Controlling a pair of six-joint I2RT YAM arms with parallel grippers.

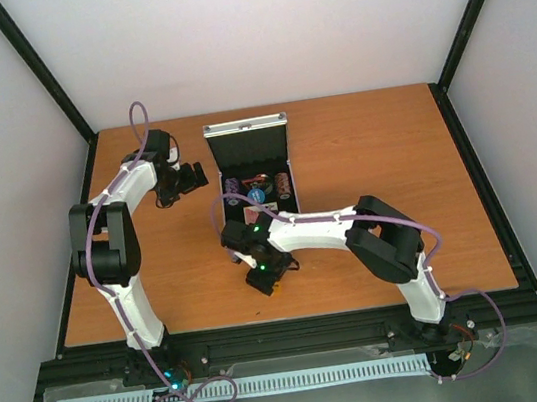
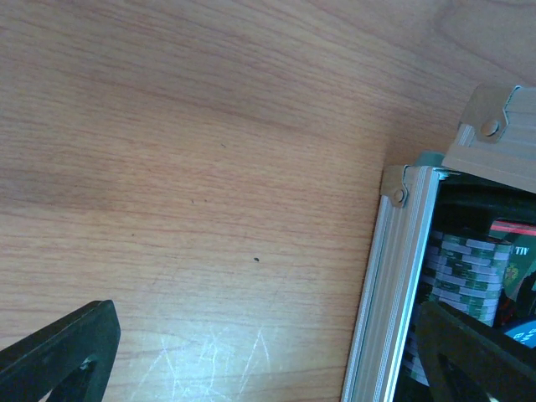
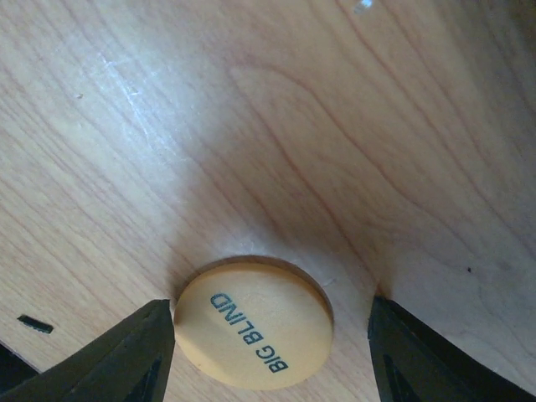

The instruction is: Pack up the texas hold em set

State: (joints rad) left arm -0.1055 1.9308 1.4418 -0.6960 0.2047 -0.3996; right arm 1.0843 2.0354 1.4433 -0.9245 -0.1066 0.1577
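The silver case (image 1: 249, 153) stands open at the table's back middle, lid upright, with chip stacks (image 1: 284, 182) and a blue disc (image 1: 256, 195) inside. My left gripper (image 1: 194, 179) is open and empty, and in the left wrist view (image 2: 268, 368) it straddles the case's left wall (image 2: 392, 293). Green-white chip stacks (image 2: 469, 268), the red deck (image 2: 511, 228) and the blue disc (image 2: 523, 333) show there. My right gripper (image 1: 263, 279) is open and low on the table around an orange "BIG BLIND" disc (image 3: 251, 327). Its left finger (image 3: 134, 356) touches the disc's edge and the right finger (image 3: 427, 360) is apart.
The wooden table (image 1: 399, 192) ends at a black frame rail (image 1: 298, 330) just in front of the right gripper. White walls close in the back and sides. The case's corner bracket (image 2: 395, 186) and lid hinge (image 2: 494, 117) sit near my left gripper.
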